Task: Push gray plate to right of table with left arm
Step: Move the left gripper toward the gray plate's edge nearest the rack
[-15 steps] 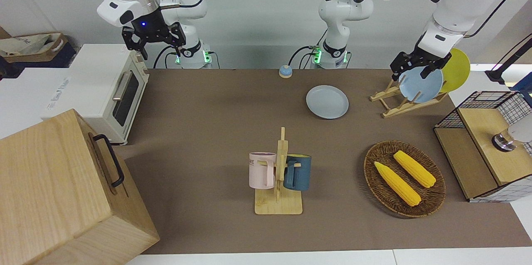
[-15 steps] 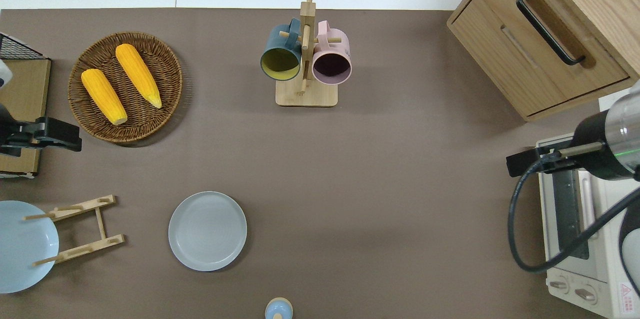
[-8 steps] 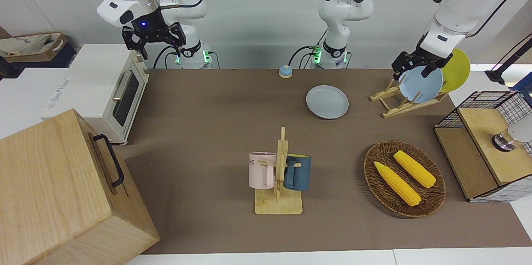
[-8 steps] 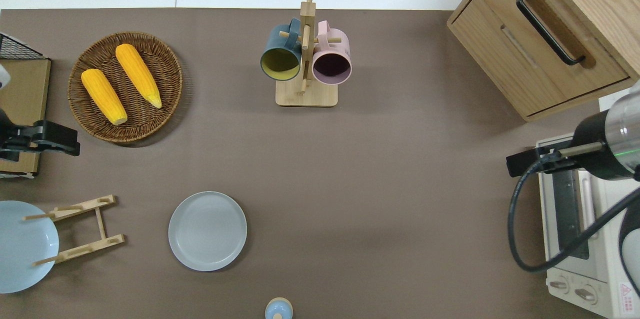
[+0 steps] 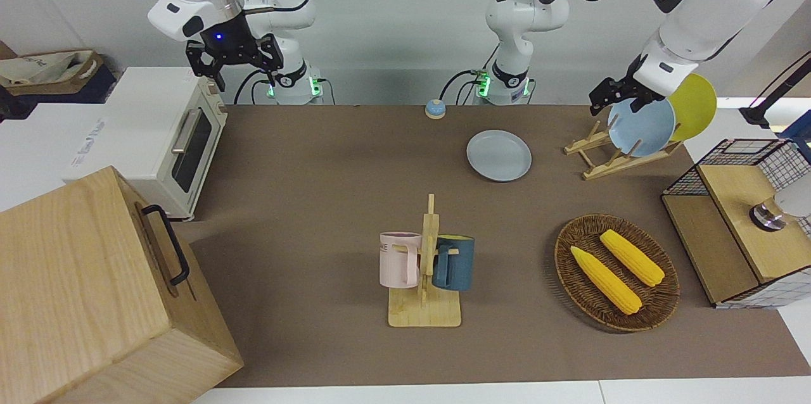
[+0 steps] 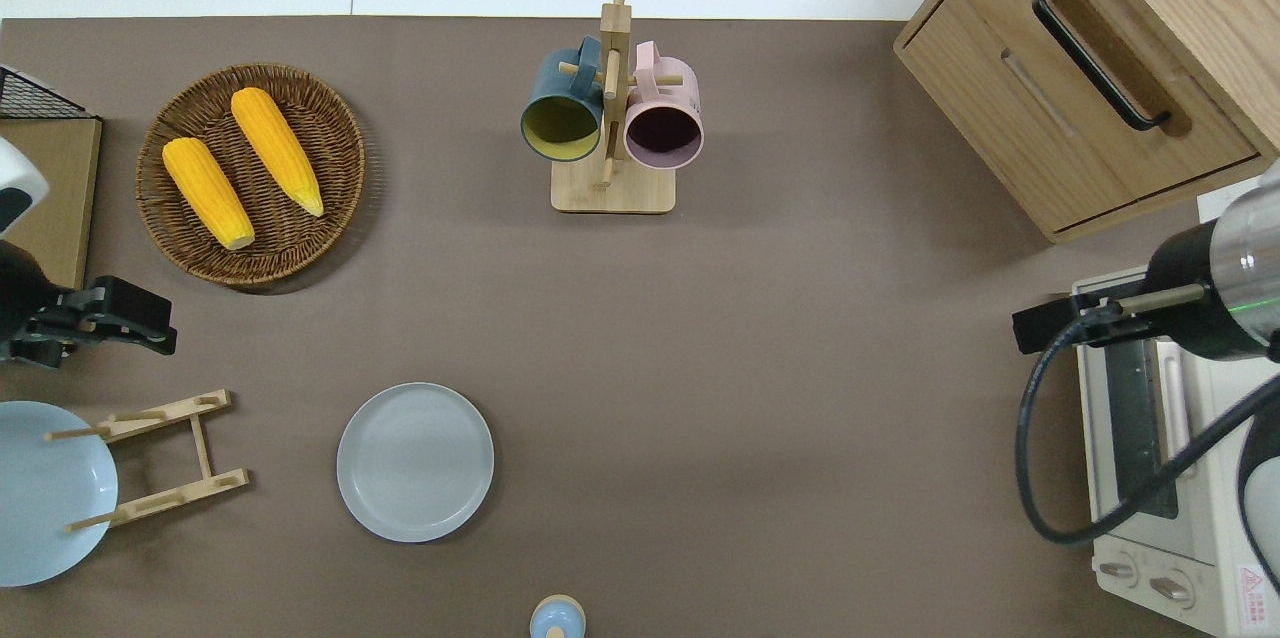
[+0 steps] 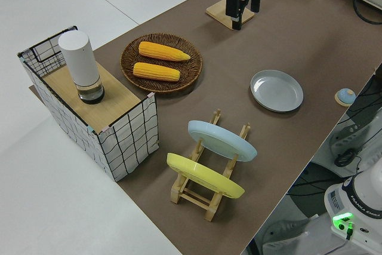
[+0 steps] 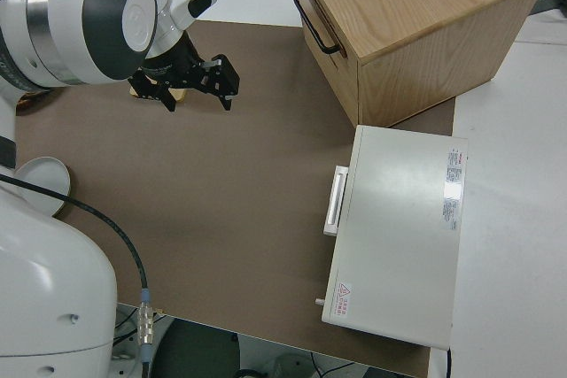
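The gray plate is round, so it has no long axis and no heading; it lies flat on the table, open face up; it is shallow, pale bluish-gray, with a plain raised rim and a smooth bare well, and nothing lies in it. Read on the overhead view as a clock face, the plate sits at about 7 o'clock from the table's middle, toward the left arm's end and on the half nearer the robots; a small blue-topped bell stands at about 5 o'clock from the plate, at the table's near edge; the wooden plate rack stands at 9 o'clock from the plate, apart from it, and carries a sky-blue plate and a yellow plate leaning on edge; the wicker basket with 2 corn cobs lies at about 11 o'clock, well apart; the mug stand with 2 mugs is at about 1 o'clock, farther from the robots.

The left gripper hangs in the air over bare table between basket and rack, at about 10 o'clock from the gray plate and clear of it; I cannot tell how its fingers stand. The right arm is parked; the right gripper shows its fingers spread wide and holds nothing.
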Robot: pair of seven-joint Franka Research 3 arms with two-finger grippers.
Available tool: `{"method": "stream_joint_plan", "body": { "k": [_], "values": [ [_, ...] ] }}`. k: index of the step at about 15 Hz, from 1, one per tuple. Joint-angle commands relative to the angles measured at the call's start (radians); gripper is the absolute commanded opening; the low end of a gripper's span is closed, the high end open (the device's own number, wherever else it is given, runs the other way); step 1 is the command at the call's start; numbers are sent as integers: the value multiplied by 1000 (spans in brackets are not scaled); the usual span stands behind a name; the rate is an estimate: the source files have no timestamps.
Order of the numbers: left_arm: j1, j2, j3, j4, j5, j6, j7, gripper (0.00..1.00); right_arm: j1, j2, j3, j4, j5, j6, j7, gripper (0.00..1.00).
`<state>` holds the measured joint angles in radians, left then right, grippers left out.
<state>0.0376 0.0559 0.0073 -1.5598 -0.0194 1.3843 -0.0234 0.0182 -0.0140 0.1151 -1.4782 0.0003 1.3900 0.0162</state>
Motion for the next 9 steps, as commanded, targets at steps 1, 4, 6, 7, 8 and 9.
{"method": "stream_joint_plan", "body": {
  "k": [1,4,6,7,8,9],
  "values": [
    [-2,-27,-9,-136,-21,102,-45,998,-20,-3,17,9,6,-16,13,983],
    [-7,-79,-13,-262,-24,186,-55,995,-20,-3,17,9,4,-16,13,983],
    [-7,-111,-15,-324,-22,226,-53,995,-20,-3,15,9,6,-16,13,983],
    [-8,-128,-18,-365,-24,254,-56,995,-20,-3,15,9,6,-16,13,983],
    [-10,-149,-20,-414,-24,292,-56,995,-20,-3,17,9,6,-16,13,983],
    [-10,-180,-20,-480,-22,341,-56,998,-20,-3,15,9,6,-16,13,983]
  ]
}}
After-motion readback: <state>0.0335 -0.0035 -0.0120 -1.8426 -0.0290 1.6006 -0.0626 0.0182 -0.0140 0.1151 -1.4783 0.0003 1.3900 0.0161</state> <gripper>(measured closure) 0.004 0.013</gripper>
